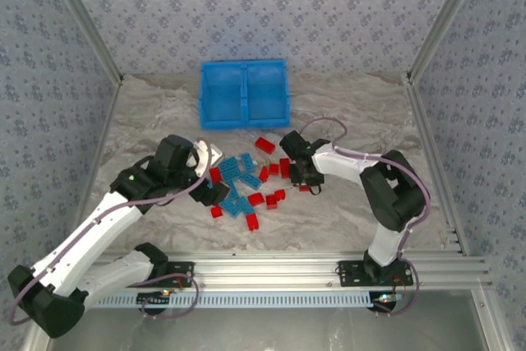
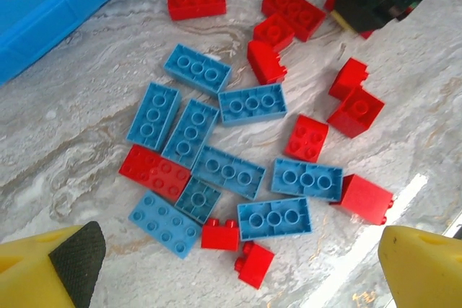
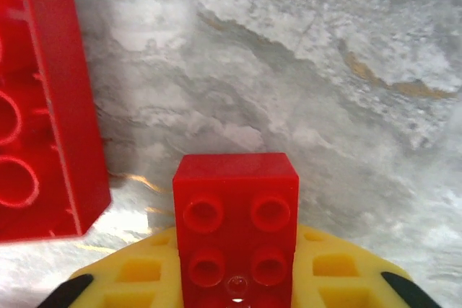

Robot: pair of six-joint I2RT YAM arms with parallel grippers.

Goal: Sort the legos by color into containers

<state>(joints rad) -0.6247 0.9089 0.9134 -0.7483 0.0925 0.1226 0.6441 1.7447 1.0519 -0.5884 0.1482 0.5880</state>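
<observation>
- In the right wrist view, the right gripper (image 3: 236, 254) is clamped on a red two-by-two brick (image 3: 236, 200). The brick's studs face the camera and a yellow finger presses each side.
- To the left of that brick, and apart from it, a long red brick (image 3: 40, 106) lies on the marbled table (image 3: 303, 91). The left frame edge cuts it off.
- In the left wrist view, the left gripper (image 2: 234, 265) hovers with its jaws wide apart, holding nothing. It looks down on the pile of legos (image 2: 238, 142), red and light blue bricks lying mixed and close together.
- Seen from above, the pile sits mid-frame between the two grippers, with the right gripper at its right edge.
- Beyond the pile, the blue bin (image 1: 204, 96) lies up-frame and slightly left of the right gripper.
- The bin's long axis runs left to right, and its divider (image 1: 246, 92) runs up the frame, splitting it into two compartments.
- The right arm looks nearer to the right compartment, so the carry would go up-frame, veering a little left.
- The bottom frame edge cuts off the held brick's lower part and the finger pads.
- I cannot tell whether the brick has left the table.
- From above, no bricks can be made out in either compartment.
</observation>
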